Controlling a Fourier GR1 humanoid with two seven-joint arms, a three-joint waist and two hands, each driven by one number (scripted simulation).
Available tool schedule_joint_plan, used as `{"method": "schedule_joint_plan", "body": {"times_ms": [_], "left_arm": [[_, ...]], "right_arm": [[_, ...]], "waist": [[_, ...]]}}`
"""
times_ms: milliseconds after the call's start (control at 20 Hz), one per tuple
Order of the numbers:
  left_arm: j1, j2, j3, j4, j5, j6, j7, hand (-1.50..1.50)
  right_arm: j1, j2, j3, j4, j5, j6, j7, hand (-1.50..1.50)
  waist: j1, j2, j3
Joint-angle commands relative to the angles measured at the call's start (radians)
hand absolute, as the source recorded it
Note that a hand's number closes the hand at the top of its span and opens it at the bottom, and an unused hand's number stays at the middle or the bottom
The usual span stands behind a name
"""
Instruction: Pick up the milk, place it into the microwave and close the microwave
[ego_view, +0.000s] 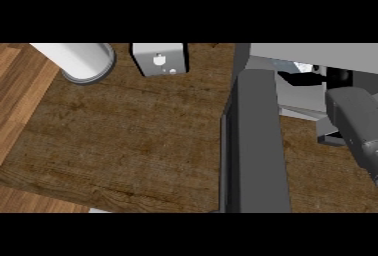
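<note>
Microwave (310, 52) door (255, 145) stands open over the brown wooden counter (125, 140).

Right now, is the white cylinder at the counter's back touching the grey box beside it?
Apart. The head view shows a strip of bare counter between the white cylinder and the grey box.

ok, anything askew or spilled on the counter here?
Nothing spilled. The microwave door stands open, swung out over the counter. The right hand is reaching inside the microwave. The white cylinder and grey box look undisturbed.
</note>
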Motion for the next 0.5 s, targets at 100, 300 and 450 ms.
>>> {"method": "schedule_joint_plan", "body": {"times_ms": [100,300,450], "left_arm": [[-0.016,0.016,0.022,0.009,-0.013,0.009,0.002,-1.5],[-0.026,0.034,0.018,0.033,-0.029,-0.004,0.011,-1.5],[-0.04,0.033,0.017,0.028,-0.039,-0.001,0.006,-1.5]], "right_arm": [[-0.006,-0.02,-0.012,0.004,-0.007,-0.003,0.005,1.5],[-0.016,-0.016,-0.013,0.005,-0.007,-0.008,0.009,1.5],[-0.028,-0.036,-0.012,0.008,-0.004,0.015,0.02,1.5]], "waist": [[0.017,0.003,0.001],[0.019,0.01,0.0],[0.024,0.011,0.0]]}}
